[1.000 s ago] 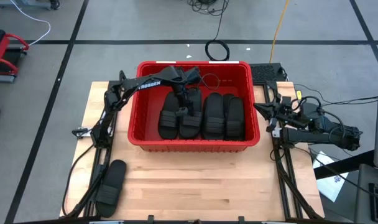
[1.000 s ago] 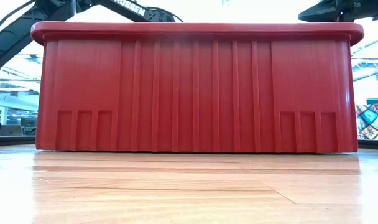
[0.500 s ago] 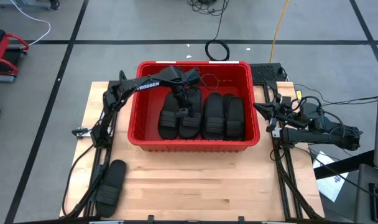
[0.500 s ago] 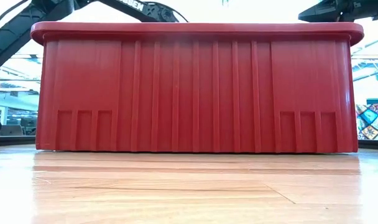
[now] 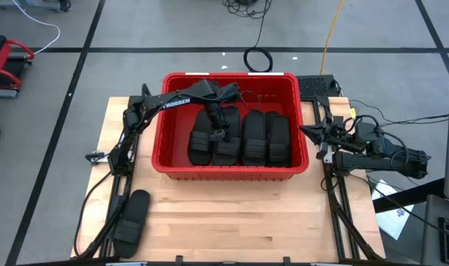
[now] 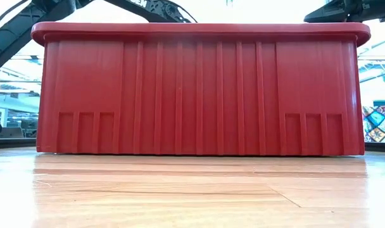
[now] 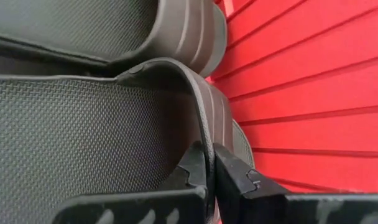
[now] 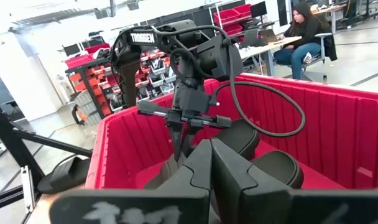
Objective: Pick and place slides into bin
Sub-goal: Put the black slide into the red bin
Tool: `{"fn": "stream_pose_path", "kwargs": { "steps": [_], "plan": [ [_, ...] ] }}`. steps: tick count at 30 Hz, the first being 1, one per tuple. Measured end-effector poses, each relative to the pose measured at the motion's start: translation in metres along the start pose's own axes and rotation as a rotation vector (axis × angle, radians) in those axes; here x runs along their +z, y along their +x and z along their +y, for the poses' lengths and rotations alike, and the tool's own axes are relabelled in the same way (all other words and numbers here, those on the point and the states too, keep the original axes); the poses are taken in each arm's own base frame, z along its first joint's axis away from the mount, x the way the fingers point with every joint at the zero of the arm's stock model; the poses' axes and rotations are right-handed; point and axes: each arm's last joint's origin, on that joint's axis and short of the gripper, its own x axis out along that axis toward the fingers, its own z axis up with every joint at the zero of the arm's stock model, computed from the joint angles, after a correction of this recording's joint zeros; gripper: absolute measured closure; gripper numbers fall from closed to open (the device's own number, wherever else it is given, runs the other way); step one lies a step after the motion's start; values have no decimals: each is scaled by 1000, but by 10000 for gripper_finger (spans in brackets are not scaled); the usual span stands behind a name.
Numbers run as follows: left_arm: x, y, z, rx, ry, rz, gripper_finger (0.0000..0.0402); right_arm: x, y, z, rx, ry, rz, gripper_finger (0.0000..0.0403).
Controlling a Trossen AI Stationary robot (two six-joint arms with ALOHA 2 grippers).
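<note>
The red bin [image 5: 158, 118] stands mid-table and fills the low view [image 6: 199, 95]. Several black slides [image 5: 265, 138] lie side by side on its floor. My left gripper [image 5: 219, 133] reaches down into the bin and is shut on one slide [image 7: 83, 137] left of the middle. One more slide [image 5: 132, 216] lies flat on its sole at the table's near left corner. My right gripper [image 5: 306, 128] is shut and empty at the table's right edge, outside the bin. My left gripper pinches the ribbed strap's edge [image 7: 206, 140] of the slide between its two fingers [image 7: 195, 165], one on each face of the strap. The fingers come from above, pointing down into the bin. The slide lies beside another slide [image 7: 139, 31]. I cannot tell whether it is lifted off the floor.
The bin's high walls [image 8: 338, 118] surround the left gripper. Bare wooden table [image 5: 232, 214] lies in front of the bin. Cables run along both sides of the table. A person [image 8: 304, 31] sits far back in the room.
My left arm has risen a little over the bin, still shut on the slide. The other slides have kept still.
</note>
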Motion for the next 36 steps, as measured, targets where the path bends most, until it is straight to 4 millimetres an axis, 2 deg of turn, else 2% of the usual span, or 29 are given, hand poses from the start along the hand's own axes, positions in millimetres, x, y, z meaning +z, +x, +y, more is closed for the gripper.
{"fn": "stream_pose_path", "kwargs": {
  "steps": [7, 17, 27, 32, 36],
  "plan": [
    [0, 4, -2, -27, 15, -9, 397, 0, 0, 0, 4, -10, 2, 403],
    [-15, 34, 3, -74, -24, 35, 390, 0, 0, 0, 5, -10, 2, 403],
    [-13, 32, 7, -93, -72, -6, 325, 0, 0, 0, 6, -10, 2, 403],
    [-14, 25, 11, -197, -108, -67, 263, 0, 0, 0, 6, -22, 2, 403],
    [-14, 14, 6, -149, -80, -70, 212, 0, 0, 0, 6, -22, 2, 403]
  ]
}}
